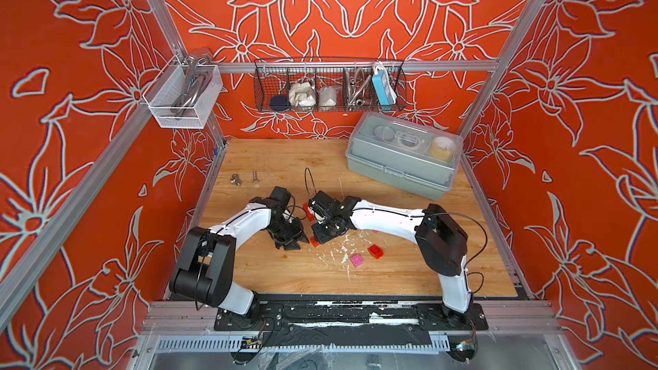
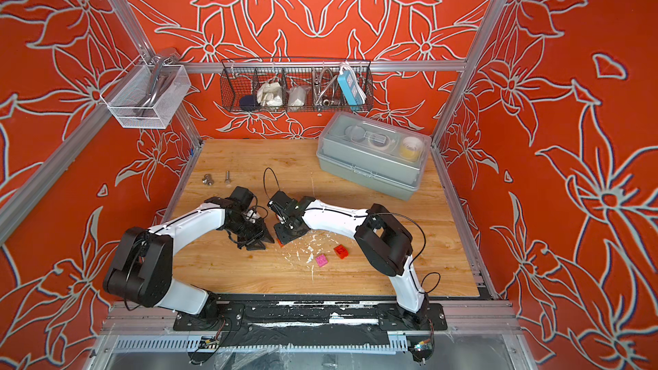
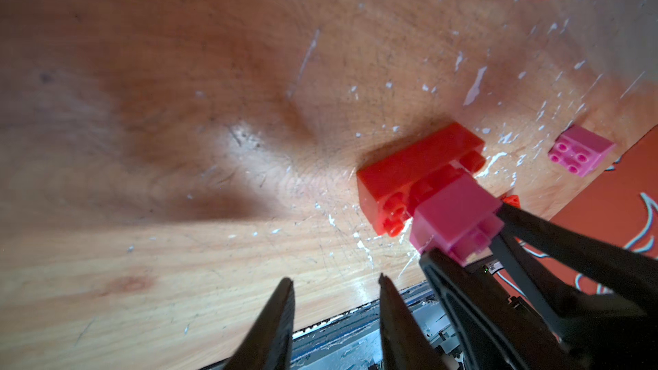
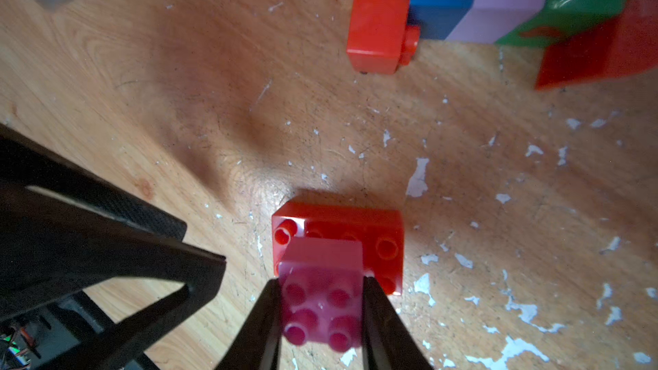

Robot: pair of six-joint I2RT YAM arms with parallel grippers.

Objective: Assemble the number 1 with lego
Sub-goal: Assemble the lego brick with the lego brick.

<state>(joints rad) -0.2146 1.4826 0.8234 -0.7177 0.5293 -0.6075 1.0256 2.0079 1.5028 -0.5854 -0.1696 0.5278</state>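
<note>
Lego row (image 4: 498, 1) of five joined bricks is lying on the table (image 4: 178, 101); right gripper (image 4: 320, 281) is clenching one pink brick (image 4: 320, 311) atop one red brick (image 4: 386, 240); left gripper (image 3: 333, 279) is hovering beside, jaws apart, empty; one loose pink brick (image 1: 356, 260) and one loose red brick (image 1: 376, 250) are lying nearby.

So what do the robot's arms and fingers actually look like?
The left arm and right arm each have smooth white curved shells between chunky black joint housings, with thin black cables looping alongside. The left gripper and right gripper each end in two matte black fingers tapering to narrow tips.
</note>
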